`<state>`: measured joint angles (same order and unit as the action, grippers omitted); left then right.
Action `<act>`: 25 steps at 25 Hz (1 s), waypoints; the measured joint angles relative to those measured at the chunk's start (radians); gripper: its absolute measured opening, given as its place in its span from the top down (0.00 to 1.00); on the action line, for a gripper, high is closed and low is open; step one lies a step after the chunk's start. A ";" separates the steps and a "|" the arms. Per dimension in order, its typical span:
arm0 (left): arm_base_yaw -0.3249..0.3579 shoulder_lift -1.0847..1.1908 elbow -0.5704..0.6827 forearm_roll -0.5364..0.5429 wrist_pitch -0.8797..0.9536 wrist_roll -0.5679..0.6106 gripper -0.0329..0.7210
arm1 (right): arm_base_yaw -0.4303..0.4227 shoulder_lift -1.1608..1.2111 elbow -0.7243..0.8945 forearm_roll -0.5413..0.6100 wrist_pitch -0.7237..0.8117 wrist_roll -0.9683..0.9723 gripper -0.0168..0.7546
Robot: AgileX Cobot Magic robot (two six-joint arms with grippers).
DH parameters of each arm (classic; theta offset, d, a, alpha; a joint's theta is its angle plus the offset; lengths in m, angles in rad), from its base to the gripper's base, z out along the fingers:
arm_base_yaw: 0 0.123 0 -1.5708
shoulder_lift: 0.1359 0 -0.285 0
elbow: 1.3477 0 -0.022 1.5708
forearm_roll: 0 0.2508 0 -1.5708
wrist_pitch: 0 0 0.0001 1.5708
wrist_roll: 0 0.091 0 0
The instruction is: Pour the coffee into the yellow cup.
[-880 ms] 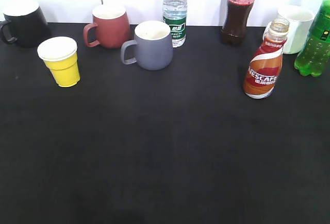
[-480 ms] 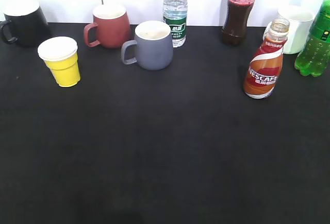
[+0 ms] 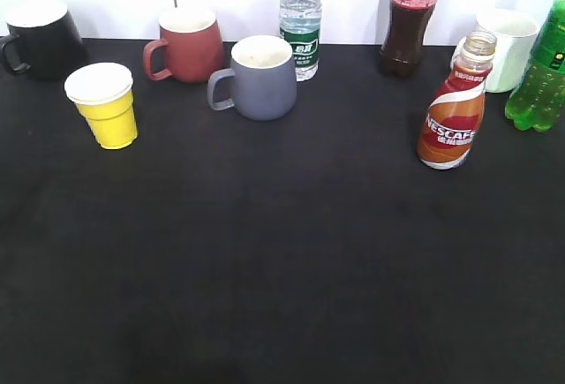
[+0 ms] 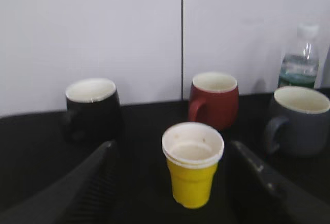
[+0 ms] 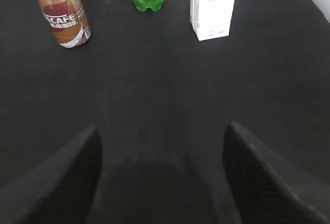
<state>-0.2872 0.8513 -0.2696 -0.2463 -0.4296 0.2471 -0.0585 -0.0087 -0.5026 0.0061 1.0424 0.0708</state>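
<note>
The coffee bottle (image 3: 452, 110) with the orange-brown NESCAFE label stands upright, uncapped, at the right of the black table. It also shows at the top left of the right wrist view (image 5: 63, 13). The yellow cup (image 3: 103, 104) stands upright at the far left. In the left wrist view the yellow cup (image 4: 192, 167) stands between and a little beyond the open fingers of my left gripper (image 4: 172, 149), not touched. My right gripper (image 5: 162, 131) is open and empty, well short of the bottle. Neither gripper shows in the exterior view.
Along the back stand a black mug (image 3: 40, 40), a dark red mug (image 3: 187, 44), a grey mug (image 3: 259, 77), a water bottle (image 3: 300, 24), a cola bottle (image 3: 410, 18), a white mug (image 3: 503, 47) and a green bottle (image 3: 540, 71). A white carton (image 5: 212, 6) stands right of the green bottle.
</note>
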 joint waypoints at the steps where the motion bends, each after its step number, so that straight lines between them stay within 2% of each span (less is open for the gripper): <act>1: -0.023 0.092 0.005 -0.009 -0.043 0.000 0.30 | 0.000 0.000 0.000 0.000 0.000 0.000 0.24; 3: -0.067 0.228 0.008 -0.008 -0.141 -0.028 0.31 | 0.000 0.000 0.000 0.000 0.000 0.000 0.24; 5: -0.079 0.354 0.008 -0.003 -0.242 -0.095 0.31 | 0.000 0.000 0.000 0.000 0.000 0.000 0.24; 7: -0.079 0.427 0.008 -0.001 -0.300 -0.114 0.31 | 0.000 0.000 0.000 0.000 0.000 0.000 0.24; 16: -0.079 0.620 0.008 0.061 -0.396 -0.119 0.31 | 0.000 0.000 0.000 0.000 0.000 0.000 0.24; 18: -0.079 0.646 0.009 0.130 -0.428 -0.189 0.31 | 0.000 0.000 0.000 0.000 0.000 0.000 0.24; 19: -0.079 0.669 0.009 0.155 -0.451 -0.209 0.29 | 0.000 0.000 0.000 0.000 0.000 0.000 0.24; 20: -0.079 0.721 0.006 0.159 -0.493 -0.221 0.18 | 0.000 0.000 0.000 0.000 0.000 0.000 0.24; 22: -0.079 0.778 -0.034 0.141 -0.501 -0.226 0.08 | 0.000 0.000 0.000 0.000 0.000 0.000 0.24; 25: -0.079 0.891 -0.140 0.105 -0.507 -0.226 0.06 | 0.000 0.000 0.000 0.000 0.000 0.000 0.24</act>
<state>-0.3664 1.7418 -0.4095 -0.1418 -0.9366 0.0207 -0.0585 -0.0087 -0.5026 0.0061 1.0424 0.0708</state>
